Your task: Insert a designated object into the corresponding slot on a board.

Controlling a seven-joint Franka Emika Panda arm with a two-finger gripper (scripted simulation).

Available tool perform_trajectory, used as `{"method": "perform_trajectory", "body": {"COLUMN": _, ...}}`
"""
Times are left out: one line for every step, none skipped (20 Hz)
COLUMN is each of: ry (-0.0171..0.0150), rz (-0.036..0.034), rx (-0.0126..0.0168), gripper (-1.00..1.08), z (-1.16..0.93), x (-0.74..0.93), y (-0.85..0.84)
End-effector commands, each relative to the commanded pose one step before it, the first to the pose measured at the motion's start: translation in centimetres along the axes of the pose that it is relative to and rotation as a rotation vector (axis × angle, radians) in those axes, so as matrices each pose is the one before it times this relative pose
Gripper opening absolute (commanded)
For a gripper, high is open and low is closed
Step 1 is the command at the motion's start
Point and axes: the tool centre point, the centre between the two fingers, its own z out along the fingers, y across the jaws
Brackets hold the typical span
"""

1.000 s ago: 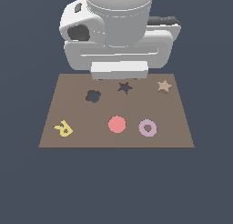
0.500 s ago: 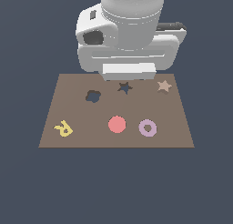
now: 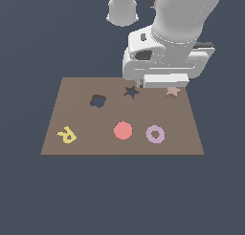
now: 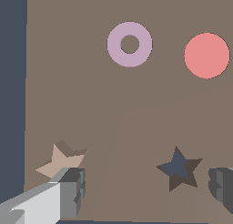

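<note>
The tan five-pointed star (image 3: 172,91) lies flat near the board's far edge at the exterior view's right, partly hidden by my hand. In the wrist view the star (image 4: 61,157) sits right beside one fingertip (image 4: 73,189). The dark star-shaped slot (image 3: 131,91) is cut into the brown board (image 3: 81,119); in the wrist view the slot (image 4: 179,168) lies between my fingers, close to the other one. My gripper (image 3: 154,86) (image 4: 145,191) hangs open just above the board with nothing in it.
A dark flower-shaped cutout (image 3: 98,101) lies toward the exterior view's left of the slot. A yellow R piece (image 3: 66,134), a red disc (image 3: 123,131) (image 4: 206,55) and a purple ring (image 3: 155,133) (image 4: 129,44) lie along the near side of the board.
The arm has swung toward the exterior view's right and come down toward the board's far edge. The pieces on the board have not moved.
</note>
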Motion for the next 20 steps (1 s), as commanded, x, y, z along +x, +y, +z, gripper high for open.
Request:
{"method": "perform_trajectory", "body": {"ry": 0.00123, "rz": 0.00256, "rx": -0.00005, "gripper": 1.00, "z": 1.571, "x": -0.892, "y": -2.336}}
{"method": "perform_trajectory", "body": {"ry": 0.00046, "rz": 0.00109, "rx": -0.00018, "gripper": 1.00, "z": 0.565, "x": -0.291, "y": -0.830}}
{"method": "perform_trajectory", "body": {"ry": 0.00037, "rz": 0.00088, "rx": -0.00019, "gripper": 1.00, "z": 0.531, "x": -0.264, "y": -0.782}}
{"method": "perform_trajectory", "body": {"ry": 0.00037, "rz": 0.00088, "rx": -0.00023, "gripper": 1.00, "z": 0.490, "x": -0.235, "y": -0.719}}
{"method": "perform_trajectory", "body": {"ry": 0.00036, "rz": 0.00087, "rx": -0.00027, "gripper": 1.00, "z": 0.448, "x": -0.208, "y": -0.655}}
{"method": "perform_trajectory", "body": {"ry": 0.00036, "rz": 0.00086, "rx": -0.00029, "gripper": 1.00, "z": 0.407, "x": -0.185, "y": -0.593}}
{"method": "perform_trajectory", "body": {"ry": 0.00025, "rz": 0.00060, "rx": -0.00022, "gripper": 1.00, "z": 0.370, "x": -0.167, "y": -0.543}}
{"method": "perform_trajectory", "body": {"ry": 0.00025, "rz": 0.00060, "rx": -0.00023, "gripper": 1.00, "z": 0.328, "x": -0.146, "y": -0.480}}
{"method": "perform_trajectory", "body": {"ry": 0.00025, "rz": 0.00059, "rx": -0.00025, "gripper": 1.00, "z": 0.286, "x": -0.125, "y": -0.416}}
{"method": "perform_trajectory", "body": {"ry": 0.00025, "rz": 0.00059, "rx": -0.00026, "gripper": 1.00, "z": 0.245, "x": -0.103, "y": -0.354}}
{"method": "perform_trajectory", "body": {"ry": 0.00000, "rz": 0.00000, "rx": 0.00000, "gripper": 1.00, "z": 0.212, "x": -0.088, "y": -0.321}}
{"method": "perform_trajectory", "body": {"ry": 0.00024, "rz": 0.00057, "rx": -0.00031, "gripper": 1.00, "z": 0.161, "x": -0.056, "y": -0.229}}
{"method": "perform_trajectory", "body": {"ry": 0.00000, "rz": 0.00000, "rx": 0.00000, "gripper": 1.00, "z": 0.127, "x": -0.041, "y": -0.196}}
{"method": "perform_trajectory", "body": {"ry": 0.00022, "rz": 0.00053, "rx": -0.00038, "gripper": 1.00, "z": 0.079, "x": -0.008, "y": -0.106}}
{"method": "perform_trajectory", "body": {"ry": 0.00000, "rz": 0.00000, "rx": 0.00000, "gripper": 1.00, "z": 0.041, "x": 0.008, "y": -0.071}}
{"method": "perform_trajectory", "body": {"ry": 0.00000, "rz": 0.00000, "rx": 0.00000, "gripper": 1.00, "z": -0.001, "x": 0.032, "y": -0.009}}
{"method": "perform_trajectory", "body": {"ry": 0.00000, "rz": 0.00000, "rx": 0.00000, "gripper": 1.00, "z": -0.015, "x": 0.023, "y": 0.018}}
{"method": "perform_trajectory", "body": {"ry": -0.00096, "rz": -0.00155, "rx": -0.00013, "gripper": 1.00, "z": -0.007, "x": -0.068, "y": 0.008}}
{"method": "perform_trajectory", "body": {"ry": 0.00000, "rz": 0.00000, "rx": 0.00000, "gripper": 1.00, "z": 0.034, "x": 0.001, "y": -0.002}}
{"method": "perform_trajectory", "body": {"ry": 0.00000, "rz": 0.00000, "rx": 0.00000, "gripper": 1.00, "z": 0.102, "x": 0.003, "y": -0.005}}
